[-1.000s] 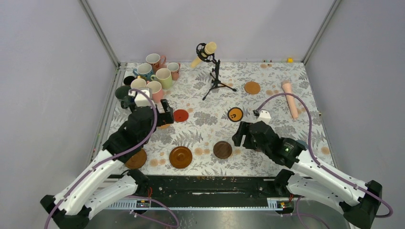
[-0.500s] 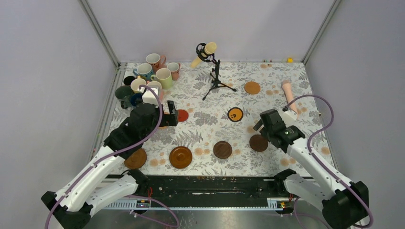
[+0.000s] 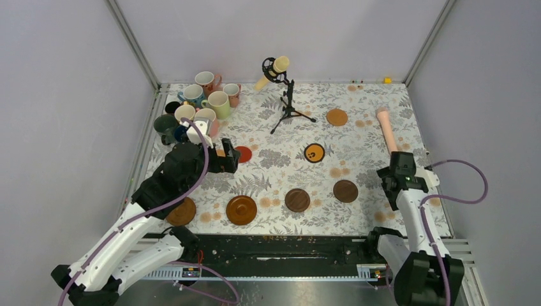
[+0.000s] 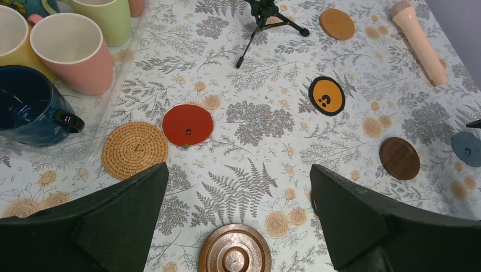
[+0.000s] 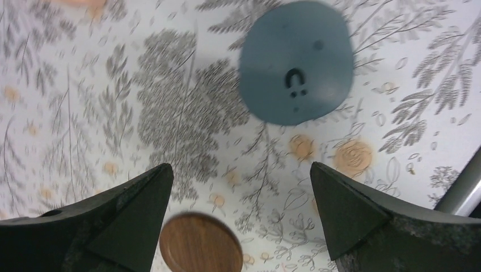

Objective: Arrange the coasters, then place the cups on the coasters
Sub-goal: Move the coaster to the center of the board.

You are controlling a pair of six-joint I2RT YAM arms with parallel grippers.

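Coasters lie spread over the flowered cloth: brown wooden ones [image 3: 183, 212] [image 3: 241, 210] [image 3: 297, 199] [image 3: 345, 190] along the front, a red one [image 3: 242, 153], a black-rimmed orange one [image 3: 314, 152] and a tan one [image 3: 337, 117]. The left wrist view adds a woven coaster [image 4: 135, 149]. A grey-blue coaster [image 5: 295, 61] lies ahead of my right gripper [image 5: 241, 167], which is open and empty near the right edge [image 3: 394, 173]. The cups [image 3: 198, 105] stand bunched at the back left. My left gripper [image 4: 238, 170] hovers open by the red coaster [image 4: 188, 124], holding nothing.
A cream microphone on a black tripod stand [image 3: 284, 89] stands at the back centre. A pink cylindrical handle [image 3: 386, 131] lies at the right. Grey walls and metal frame posts close in the table on three sides.
My right arm has swung from the table's middle to the right edge, leaving a dark brown coaster at the right end of the front row, and its jaws have opened wider. The left gripper shifted slightly.
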